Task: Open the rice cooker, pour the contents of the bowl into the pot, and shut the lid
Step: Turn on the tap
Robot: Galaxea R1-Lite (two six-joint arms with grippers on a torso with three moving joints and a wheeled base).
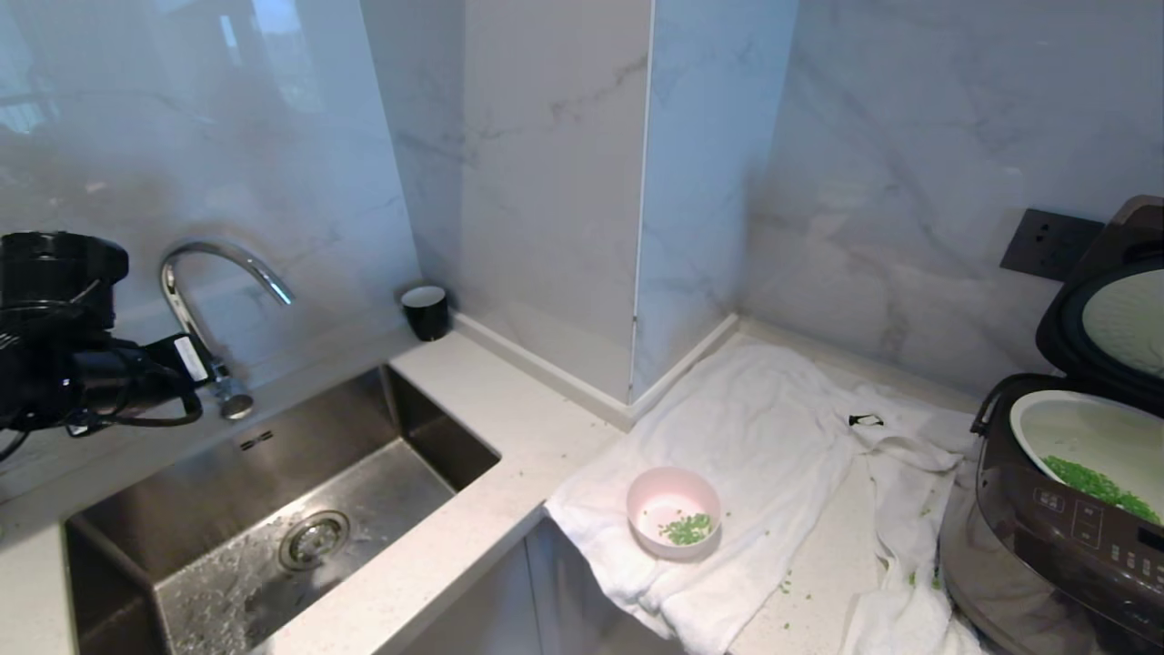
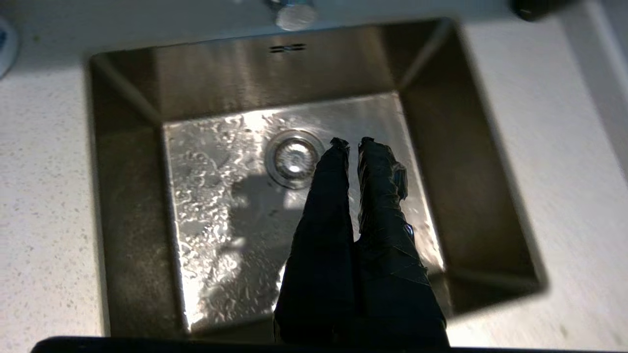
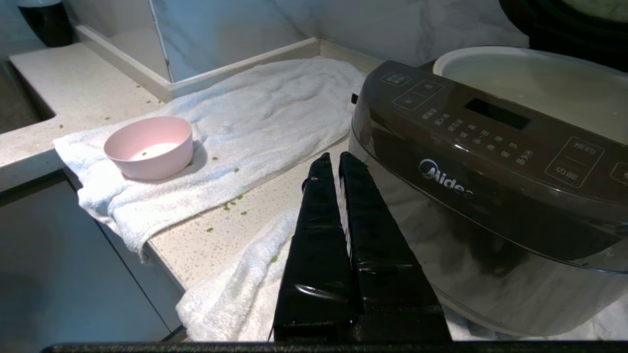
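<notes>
Head view only: lid raised at right edge; pot holds green bits.
Left wrist view only: left gripper, fingers nearly together, empty, above sink near drain.
Right wrist view only: right gripper, fingers pressed together, empty, low centre.
Rice cooker: just right of right gripper.
Bowl: on towel, left of frame, apart from the gripper.

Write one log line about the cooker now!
lid: open | pot: green bits inside | bowl: on towel | left gripper: shut, above sink | right gripper: shut, empty
</notes>
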